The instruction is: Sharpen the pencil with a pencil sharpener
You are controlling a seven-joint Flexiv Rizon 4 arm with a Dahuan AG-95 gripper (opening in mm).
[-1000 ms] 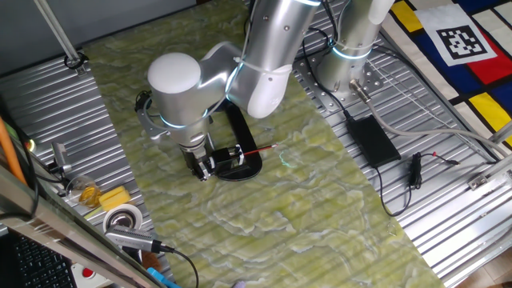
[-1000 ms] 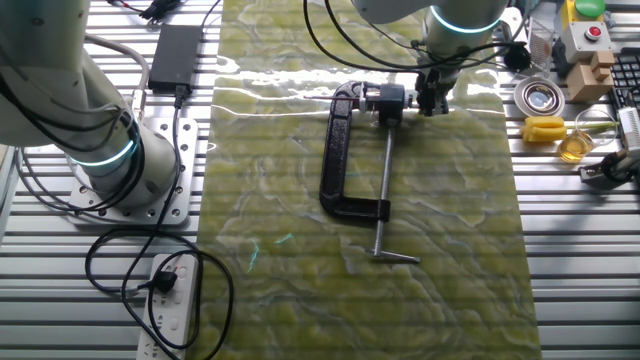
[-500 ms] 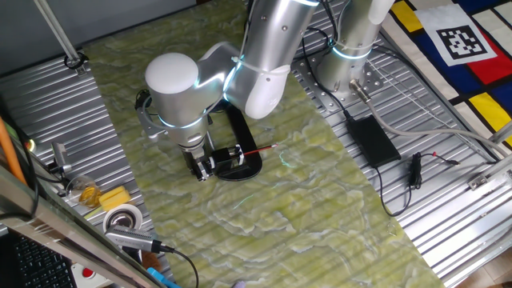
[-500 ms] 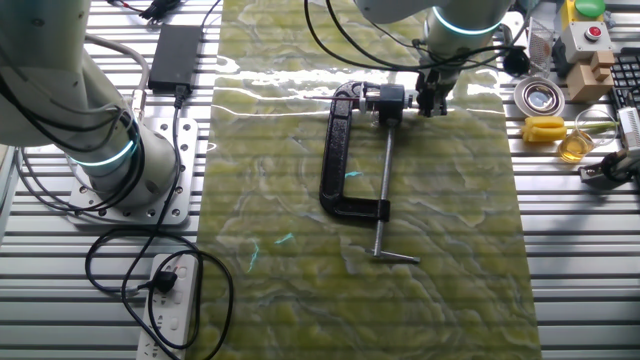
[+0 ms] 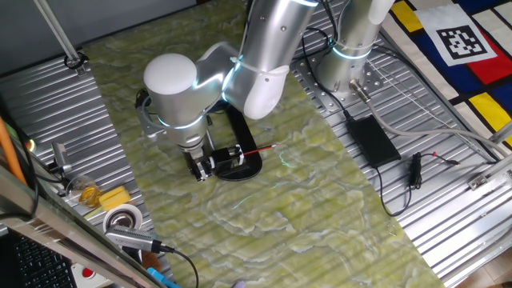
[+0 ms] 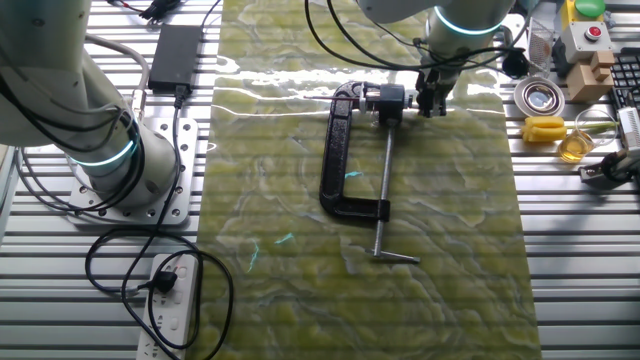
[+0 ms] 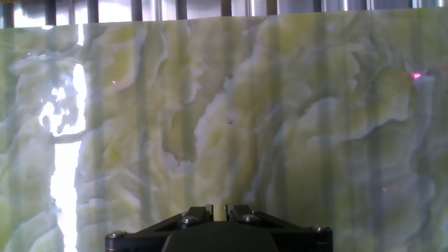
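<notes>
1. End effector [image 6: 432, 104] low over the green mat [image 6: 440, 220], fingers [image 7: 210, 213] together in hand view, nothing between them.
2. Pencil sharpener [image 6: 350, 150] just at its 9 o'clock in the other fixed view; white-and-black head [image 6: 388, 100] beside the fingertips, contact unclear.
3. Silver rod [image 6: 384, 190] runs from that head toward 6 o'clock.
4. Pencil [image 5: 261, 150] pokes out of the sharpener toward 3 o'clock in one fixed view.
5. Power brick [image 5: 372, 138] on the bare surface [image 5: 448, 208], well apart.
</notes>
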